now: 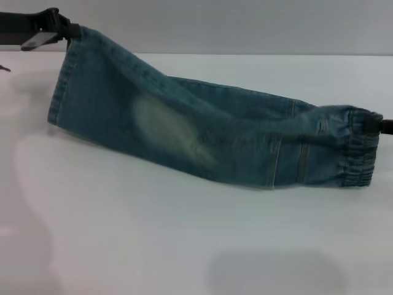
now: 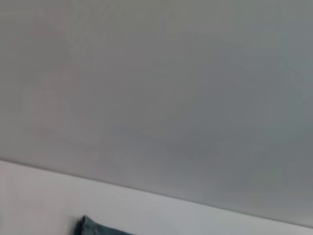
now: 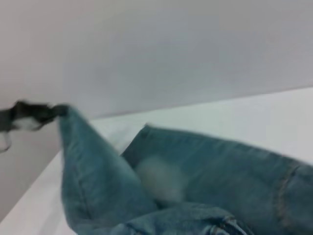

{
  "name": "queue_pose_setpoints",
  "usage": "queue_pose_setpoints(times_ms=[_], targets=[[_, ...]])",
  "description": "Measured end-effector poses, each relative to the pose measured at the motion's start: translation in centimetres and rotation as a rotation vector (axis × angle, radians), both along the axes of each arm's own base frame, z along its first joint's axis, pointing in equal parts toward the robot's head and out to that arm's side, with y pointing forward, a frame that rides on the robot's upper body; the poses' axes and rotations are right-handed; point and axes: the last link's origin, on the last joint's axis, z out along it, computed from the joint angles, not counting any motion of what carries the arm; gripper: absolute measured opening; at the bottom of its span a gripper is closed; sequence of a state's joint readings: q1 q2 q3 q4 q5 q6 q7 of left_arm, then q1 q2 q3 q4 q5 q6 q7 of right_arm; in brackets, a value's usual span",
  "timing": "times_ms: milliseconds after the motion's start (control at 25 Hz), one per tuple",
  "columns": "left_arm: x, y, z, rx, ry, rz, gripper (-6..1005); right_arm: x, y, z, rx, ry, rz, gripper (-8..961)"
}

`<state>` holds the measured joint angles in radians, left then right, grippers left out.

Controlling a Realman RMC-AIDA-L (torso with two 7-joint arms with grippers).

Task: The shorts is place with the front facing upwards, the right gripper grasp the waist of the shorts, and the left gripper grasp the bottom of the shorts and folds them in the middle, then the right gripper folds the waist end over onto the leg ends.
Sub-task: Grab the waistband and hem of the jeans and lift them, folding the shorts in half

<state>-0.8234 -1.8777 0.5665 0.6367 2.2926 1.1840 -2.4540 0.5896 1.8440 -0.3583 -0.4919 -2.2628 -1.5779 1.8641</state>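
gripping the shorts (image 1: 202, 132): left tool (image 1: 66, 32) clamps the hem, right tool (image 1: 382, 126) the waist (image 1: 359, 147).

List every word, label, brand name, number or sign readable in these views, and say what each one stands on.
None: no view shows any readable text.
The shorts: plain denim with stitching and a pale faded patch, no label or brand tag showing.
The left pincer, at the leg hem: plain black, no marking legible.
The right pincer, at the waist: only a sliver shows, no marking.
The white table and the grey wall: bare of writing.

Right pincer (image 1: 385, 126) cut off by edge.
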Motion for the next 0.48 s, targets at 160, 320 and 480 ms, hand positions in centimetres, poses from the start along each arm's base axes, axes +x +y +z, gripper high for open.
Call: queue_pose_setpoints(times_ms=[160, 320, 480], targets=[[-0.1, 0.3, -0.3, 0.026, 0.010, 0.010, 81, 0.7, 0.4, -0.6, 0.042, -0.016, -0.053, 9], [-0.3, 0.4, -0.7, 0.042, 0.011, 0.023, 82, 1.1, 0.9, -1.3, 0.066, -0.034, -0.084, 10], [-0.6, 0.4, -1.3, 0.053, 0.013, 0.037, 84, 1.2, 1.6, -1.8, 0.093, -0.058, -0.104, 11]])
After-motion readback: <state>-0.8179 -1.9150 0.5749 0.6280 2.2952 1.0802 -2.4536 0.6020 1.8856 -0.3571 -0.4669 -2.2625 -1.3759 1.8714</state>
